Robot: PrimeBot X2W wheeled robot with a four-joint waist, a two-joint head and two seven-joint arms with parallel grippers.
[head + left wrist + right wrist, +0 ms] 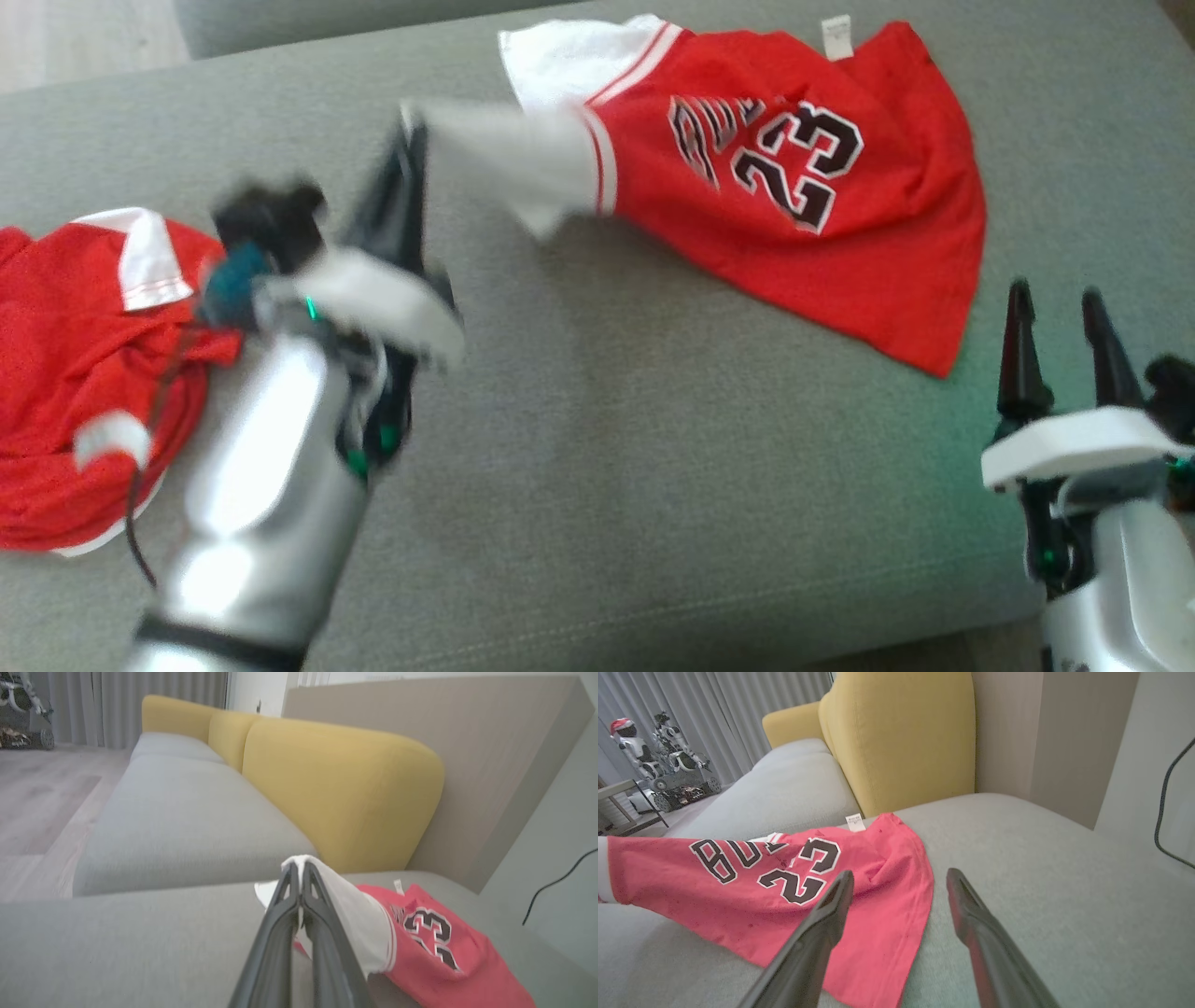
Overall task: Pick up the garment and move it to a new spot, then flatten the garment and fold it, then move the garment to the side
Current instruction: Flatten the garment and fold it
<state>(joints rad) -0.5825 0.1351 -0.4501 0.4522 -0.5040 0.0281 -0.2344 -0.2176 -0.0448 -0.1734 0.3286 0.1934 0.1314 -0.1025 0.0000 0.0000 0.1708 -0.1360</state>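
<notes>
Lower left, head view: my pale left forearm (261, 485), blurred, leads up to the left tool (408, 131) at upper centre. The garment (803, 215), a red jersey numbered 23, lies rumpled at upper right on the grey sofa cushion (607, 467), its label (837, 37) turned out at the top edge. The step in hand appears to be flattening. To do it well, I judge that the white sleeve (509, 154) should be drawn low and outward toward the left of the frame until it lies flat. The pull should be gentle enough that the jersey body does not slide after it. The right tool (1055, 303) could pin the hem at lower right.

Left tool: fingers together, clamped on the sleeve's end, which is raised off the cushion.

Right tool, lower right: fingers apart, holding nothing, near the jersey's lower corner.

A second red garment (65, 392) lies bunched at far left.
</notes>
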